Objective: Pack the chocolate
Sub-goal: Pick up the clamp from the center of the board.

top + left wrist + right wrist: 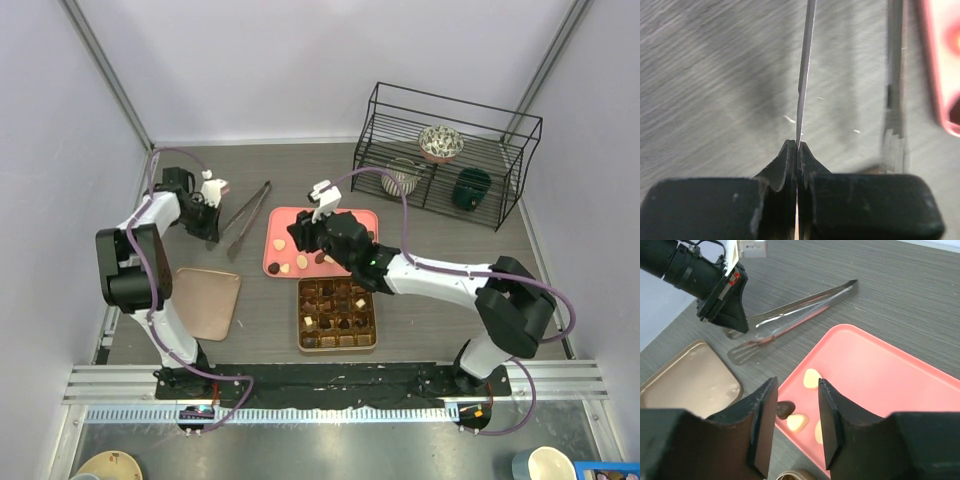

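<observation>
Several chocolates lie on the pink tray (pixel 350 222): cream ones (pixel 812 378) (pixel 798 422) and a dark one (pixel 785 410) near its left corner. More chocolates sit in the gold-brown gridded box (pixel 337 344). My right gripper (pixel 796 390) hangs open high above those cream pieces, with nothing between its fingers; from above it (pixel 300 236) is over the tray's left half. My left gripper (pixel 797 145) is shut on one thin arm of the metal tongs (pixel 805 75), left of the tray; the tongs' other arm (pixel 895 100) lies free beside it.
The box's flat gold-brown lid (pixel 207 300) lies at the front left. A black wire rack (pixel 440 150) with a bowl and cups stands at the back right. The tongs (pixel 247 218) stretch diagonally between the left gripper (pixel 212 212) and the tray.
</observation>
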{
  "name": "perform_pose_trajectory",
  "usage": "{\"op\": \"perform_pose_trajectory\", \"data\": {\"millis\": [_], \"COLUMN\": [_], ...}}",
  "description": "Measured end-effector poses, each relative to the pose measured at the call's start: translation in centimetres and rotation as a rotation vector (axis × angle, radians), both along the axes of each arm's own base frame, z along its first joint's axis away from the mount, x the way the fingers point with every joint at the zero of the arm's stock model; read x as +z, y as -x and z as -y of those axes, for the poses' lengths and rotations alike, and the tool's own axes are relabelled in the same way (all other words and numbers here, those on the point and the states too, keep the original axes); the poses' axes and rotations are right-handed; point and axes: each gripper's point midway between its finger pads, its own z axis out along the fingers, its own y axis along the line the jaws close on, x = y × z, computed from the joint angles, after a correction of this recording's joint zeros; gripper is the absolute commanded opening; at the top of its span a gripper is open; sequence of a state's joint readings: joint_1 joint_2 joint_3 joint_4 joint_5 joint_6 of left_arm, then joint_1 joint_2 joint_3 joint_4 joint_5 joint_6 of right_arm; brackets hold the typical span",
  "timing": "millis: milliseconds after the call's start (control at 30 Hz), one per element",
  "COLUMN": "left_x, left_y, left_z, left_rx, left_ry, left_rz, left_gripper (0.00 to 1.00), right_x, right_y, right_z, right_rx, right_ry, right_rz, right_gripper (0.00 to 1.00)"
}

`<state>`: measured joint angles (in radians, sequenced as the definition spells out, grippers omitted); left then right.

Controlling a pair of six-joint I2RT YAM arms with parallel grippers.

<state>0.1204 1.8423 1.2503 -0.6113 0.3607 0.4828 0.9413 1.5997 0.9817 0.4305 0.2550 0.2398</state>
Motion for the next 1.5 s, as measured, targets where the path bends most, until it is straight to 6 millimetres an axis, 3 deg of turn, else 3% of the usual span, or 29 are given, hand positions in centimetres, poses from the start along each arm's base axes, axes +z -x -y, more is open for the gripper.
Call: {"op": "perform_pose_trajectory", "data": {"millis": [100,200,233,267,400,467,567,733,967,1100,1300,1500], "left_x": [2.8,8.3,10.1,12.7,20.1,22.7,25.1,25.5,24.8,25.0,25.1,25.1], "left_y": [1.1,1.4,1.5,2.1,6.0,7.7,8.4,9.9,13.3,14.9,15.2,15.2], "left_z": [1.5,3.6,4.2,5.3,8.8,10.2,11.6,13.6,17.2,18.6,18.8,18.8], "left_rx": [-0.02,-0.061,-0.078,-0.106,-0.22,-0.292,-0.403,-0.49,-0.596,-0.645,-0.65,-0.65], "left_ry": [0.104,0.236,0.273,0.334,0.531,0.615,0.695,0.766,0.826,0.846,0.851,0.853], "left_rz": [-0.026,0.026,0.052,0.082,0.14,0.162,0.226,0.221,0.129,0.098,0.093,0.091], "left_gripper": [0.0,0.0,0.0,0.0,0.0,0.0,0.0,0.0,0.0,0.0,0.0,0.0], "right_x": [1.5,4.2,5.3,6.3,10.0,11.2,12.1,12.4,12.9,14.6,17.1,16.5], "right_y": [1.0,2.8,3.6,4.3,6.0,6.4,6.9,7.2,4.9,5.1,5.8,6.4], "right_z": [0.3,1.4,2.0,2.9,6.6,8.0,8.5,7.8,7.4,7.1,7.0,5.3], "right_rx": [0.04,0.099,0.127,0.151,0.237,0.275,0.344,0.481,0.584,0.649,0.699,0.715], "right_ry": [-0.03,-0.1,-0.136,-0.176,-0.337,-0.391,-0.437,-0.508,-0.639,-0.67,-0.684,-0.629], "right_rz": [0.001,0.004,0.006,0.008,0.023,0.022,0.007,-0.066,-0.124,-0.088,0.01,0.011], "right_gripper": [0.59,0.73,0.88,0.96,1.0,1.0,1.0,1.0,1.0,1.0,1.0,1.0]}}
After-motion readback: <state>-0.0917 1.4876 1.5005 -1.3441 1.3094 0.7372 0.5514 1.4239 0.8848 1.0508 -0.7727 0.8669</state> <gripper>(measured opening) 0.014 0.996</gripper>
